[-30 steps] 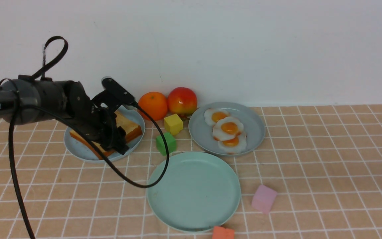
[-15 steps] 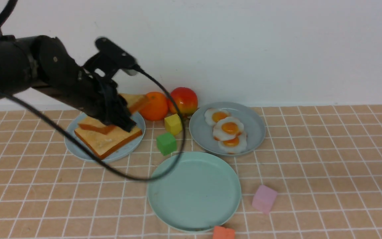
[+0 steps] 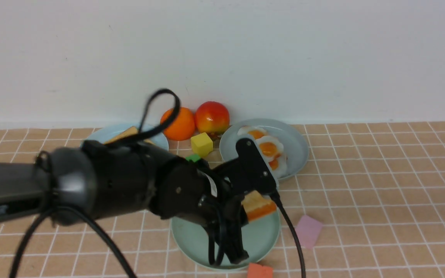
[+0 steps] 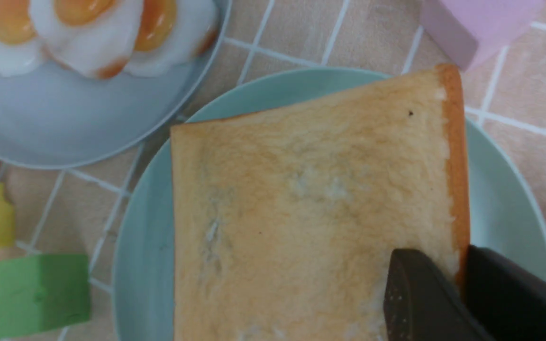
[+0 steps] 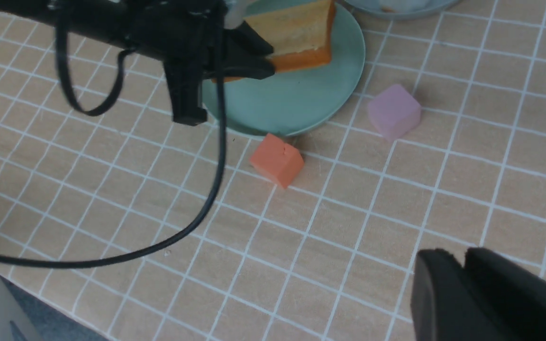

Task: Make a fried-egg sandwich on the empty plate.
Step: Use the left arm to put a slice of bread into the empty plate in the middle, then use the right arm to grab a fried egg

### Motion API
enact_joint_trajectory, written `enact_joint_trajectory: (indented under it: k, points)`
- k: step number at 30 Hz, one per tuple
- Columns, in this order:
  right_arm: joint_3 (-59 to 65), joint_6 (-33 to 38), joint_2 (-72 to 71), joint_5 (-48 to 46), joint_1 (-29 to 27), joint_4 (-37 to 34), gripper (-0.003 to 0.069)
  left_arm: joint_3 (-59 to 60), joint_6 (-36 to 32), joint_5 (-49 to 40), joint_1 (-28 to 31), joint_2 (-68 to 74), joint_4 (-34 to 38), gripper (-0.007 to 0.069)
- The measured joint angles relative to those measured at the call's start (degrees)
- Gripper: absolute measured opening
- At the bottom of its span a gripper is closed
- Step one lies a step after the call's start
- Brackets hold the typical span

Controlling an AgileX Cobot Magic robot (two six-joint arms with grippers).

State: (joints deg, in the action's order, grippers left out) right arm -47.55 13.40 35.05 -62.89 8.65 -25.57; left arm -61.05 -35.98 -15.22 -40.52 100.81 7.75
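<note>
Left gripper [image 4: 462,298] pinches one square golden toy toast slice [image 4: 311,213] by its crust edge over the round mint-green plastic plate [image 4: 505,189], not yet released. Right gripper [image 5: 465,284] partly open, empty. Outstanding: glossy toy fried egg [image 3: 269,148], far right; second slice [image 3: 124,134], far left.

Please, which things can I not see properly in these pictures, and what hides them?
- Front view: the left arm hides most of the pale blue plate, most of the green cube and part of the mint plate.
- Left wrist view: the toast slice covers the mint plate; whether they touch is unclear.
- Right wrist view: the right gripper is cut off by the edge; open or shut is unclear.
</note>
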Motion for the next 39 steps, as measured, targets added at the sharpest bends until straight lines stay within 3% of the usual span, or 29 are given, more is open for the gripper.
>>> enact_joint_trajectory:
  k: [7, 12, 17, 21, 23, 24, 25, 27, 30, 32, 39]
  points:
    - [0.0, 0.0, 0.0, -1.3, 0.0, 0.22, 0.0108, 0.05, 0.11, 0.41, 0.0, 2.87, -0.32, 0.0122]
    - [0.0, -0.05, 0.0, -1.19, 0.0, 0.36, 0.0158, 0.05, 0.11, 0.13, 0.0, 2.79, -0.2, 0.0298]
    - [0.0, -0.05, 0.64, 4.41, 0.0, 0.42, 0.0295, 0.1, 3.49, -4.48, 0.0, -0.86, 1.29, 0.0515]
    - [-0.11, -0.05, 3.87, 10.26, 0.0, -1.17, 0.0363, 0.1, 11.15, -9.14, 0.0, -7.05, 4.18, 0.0564]
    - [-0.3, 0.94, 7.83, 13.2, 0.0, -3.2, 0.0377, 0.1, 18.72, -12.07, 0.0, -14.27, 5.41, 0.0504]
    - [-0.3, 2.27, 11.12, 14.86, 0.0, -4.33, 0.0375, 0.1, 22.44, -12.9, 0.0, -18.54, 5.46, 0.0426]
    - [-0.3, 2.52, 11.12, 15.13, 0.0, -4.56, 0.0375, 0.1, 22.87, -12.9, 0.0, -19.27, 5.46, 0.0426]
    - [-0.3, 6.45, 19.58, 19.45, 0.0, -8.29, 0.0358, 0.53, 26.1, -13.49, 0.0, -28.75, 4.7, 0.0205]
    - [-1.02, 10.21, 27.1, 23.15, 0.0, -12.83, 0.0337, 2.7, 27.0, -13.83, 0.0, -37.67, 4.23, 0.0019]
    - [-2.86, 12.32, 33.42, 24.07, 0.0, -15.84, 0.0327, 5.64, 27.83, -13.89, 0.0, -43.97, 4.12, -0.0013]
    - [-14.01, 16.94, 53.04, 23.72, 0.0, -23.63, 0.0321, 21.49, 33.38, -8.75, 0.0, -61.44, 4.12, -0.0013]
